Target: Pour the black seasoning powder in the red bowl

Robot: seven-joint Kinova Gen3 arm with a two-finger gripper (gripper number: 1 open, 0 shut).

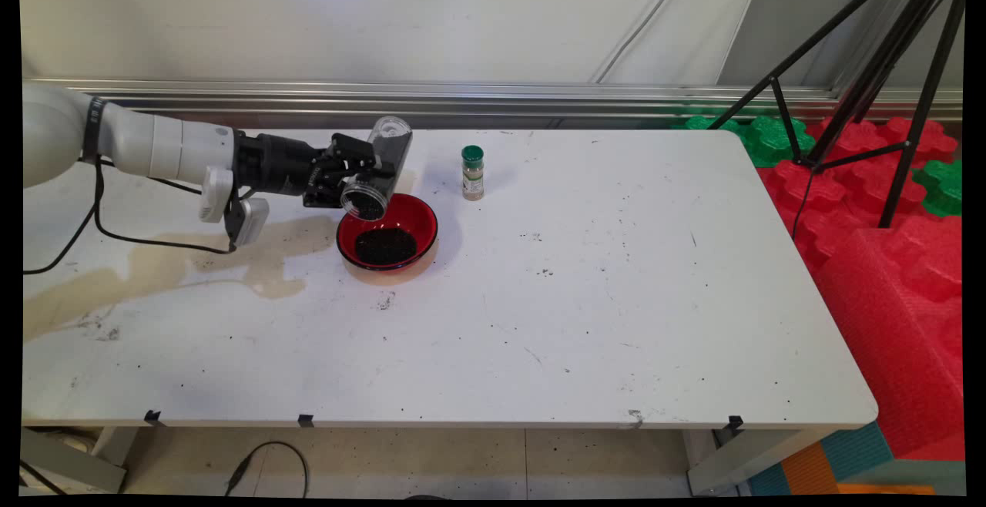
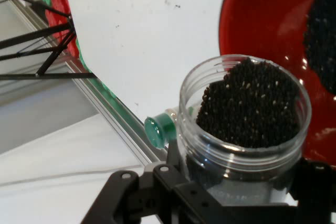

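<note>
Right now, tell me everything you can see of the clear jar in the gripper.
The clear jar looks like transparent plastic, round, with a wide threaded mouth and no lid on it. It is tipped over, its open mouth facing down toward the red bowl, and small black seeds fill it up to the mouth. More of the same seeds lie heaped in the bowl. The gripper holds the jar from the side with its jaws shut on the jar's body, above the bowl's left rim. Nothing else touches the jar.

On my white table, a small spice bottle with a green cap stands upright near the far edge. My arm's brownish shadow falls on the left side. To the right of the table I see red foam blocks, green foam pieces and a black tripod.
</note>
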